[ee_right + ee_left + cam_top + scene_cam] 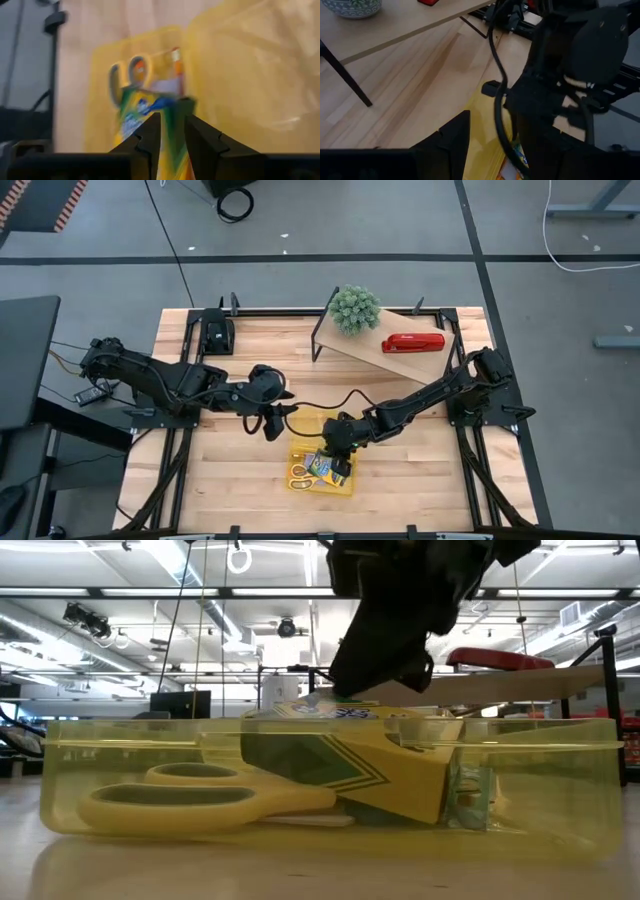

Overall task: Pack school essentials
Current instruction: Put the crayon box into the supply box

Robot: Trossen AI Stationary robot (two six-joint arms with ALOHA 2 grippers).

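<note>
High view: a yellow tray (pixel 322 483) sits on the wooden desk (pixel 420 480), near the middle of its front edge. The right gripper (pixel 340 463) reaches over the tray's right half, its jaws set on the green-and-yellow crayon box (pixel 325 467), which lies inside; I judge it is being settled among the other things. The yellow-handled scissors (pixel 299 475) lie along the tray's left side. The left gripper (pixel 272 420) waits just beyond the tray's back-left corner, jaws parted and empty. On a raised shelf (pixel 400 358) at the desk's back edge stand a potted plant (pixel 354 309) and a red stapler (pixel 413 343), well apart from the packing.

Low view: through the tray's clear yellow wall (pixel 560 790), the crayon box (pixel 350 765) is tilted, one end propped on what lies under it and the other end dropping toward the floor of the tray, its long axis running across the picture. The scissors (pixel 200 798) lie flat beside it, handle loops away from the box.

Left wrist view: the right arm (pixel 570 75) fills the frame above the tray's edge (pixel 485 107); the left fingers (pixel 457 132) hold nothing.

Right wrist view: the two dark fingers (pixel 150 135) close narrowly on the box's end (pixel 170 125), the box stretching away lengthwise from the wrist, the scissors' loops (pixel 127 75) beyond.
</note>
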